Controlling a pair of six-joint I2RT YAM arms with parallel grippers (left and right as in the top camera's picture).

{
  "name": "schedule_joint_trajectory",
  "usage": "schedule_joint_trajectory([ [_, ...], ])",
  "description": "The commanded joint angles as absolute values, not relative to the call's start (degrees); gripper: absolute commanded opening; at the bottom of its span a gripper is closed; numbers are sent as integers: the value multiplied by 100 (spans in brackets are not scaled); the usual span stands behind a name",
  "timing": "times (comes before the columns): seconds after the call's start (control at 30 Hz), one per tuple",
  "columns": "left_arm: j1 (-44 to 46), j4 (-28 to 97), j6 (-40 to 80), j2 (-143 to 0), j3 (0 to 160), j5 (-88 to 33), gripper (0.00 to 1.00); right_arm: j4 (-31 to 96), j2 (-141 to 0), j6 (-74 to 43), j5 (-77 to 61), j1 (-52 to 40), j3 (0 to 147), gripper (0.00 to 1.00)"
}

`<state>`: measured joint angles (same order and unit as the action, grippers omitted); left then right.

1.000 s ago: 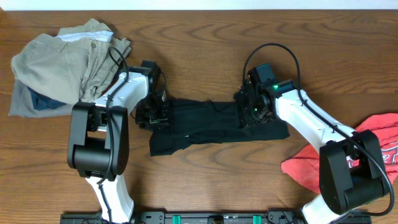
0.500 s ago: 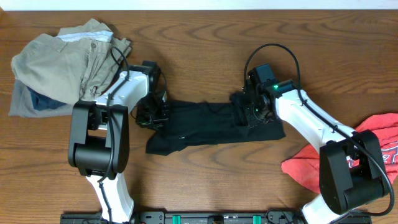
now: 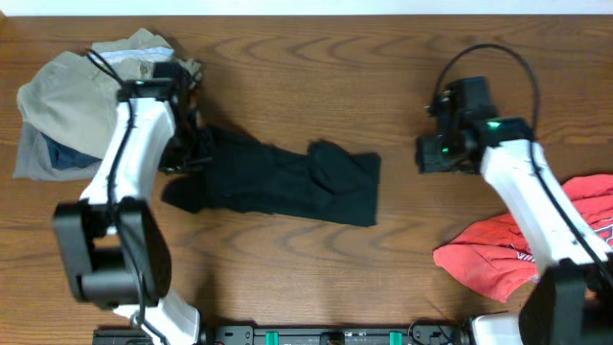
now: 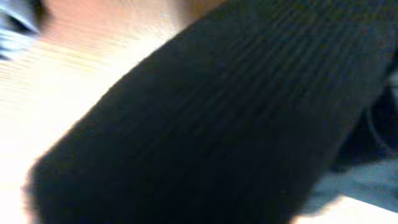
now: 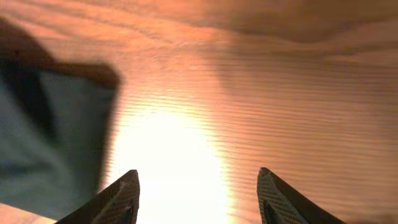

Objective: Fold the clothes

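The black shirt lies as a long bunched strip across the middle of the table, with a folded lump near its right end. My left gripper is at the shirt's left end and is shut on it. In the left wrist view black cloth fills the frame and hides the fingers. My right gripper hangs to the right of the shirt, apart from it. In the right wrist view it stands open over bare wood, and the shirt's edge shows at the left.
A pile of khaki garments with blue cloth under it lies at the back left, close to my left arm. A red printed tee is crumpled at the front right, beneath my right arm.
My left gripper closed on the shirt's left end and dragged it leftward. My right gripper let go of the right end, and moved away to the right.
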<state>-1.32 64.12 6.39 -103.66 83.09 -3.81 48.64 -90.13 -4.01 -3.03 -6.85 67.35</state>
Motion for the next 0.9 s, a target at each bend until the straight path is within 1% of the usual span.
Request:
schedule_joint_trajectory([
  [0.0,-40,6582,674,-10099,8641,-228,6,4980,-8952,-163,-276,-401,6805,59],
  [0.13,309,6855,869,-10060,8923,-235,6,5059,-8969,-165,-279,-134,6803,58],
  [0.27,1041,6849,1031,-10086,8923,-259,6,5087,-8969,-163,-279,-38,6803,58],
  [0.47,2270,6300,1435,-10097,8923,-471,7,5188,-8969,-165,-281,-38,6803,58],
  [0.6,2936,6073,1623,-10239,8923,-467,7,5264,-8969,-163,-281,-38,6803,58],
  [0.87,3739,5739,1857,-10558,8923,-510,7,5297,-8969,-165,-329,-38,6803,58],
])
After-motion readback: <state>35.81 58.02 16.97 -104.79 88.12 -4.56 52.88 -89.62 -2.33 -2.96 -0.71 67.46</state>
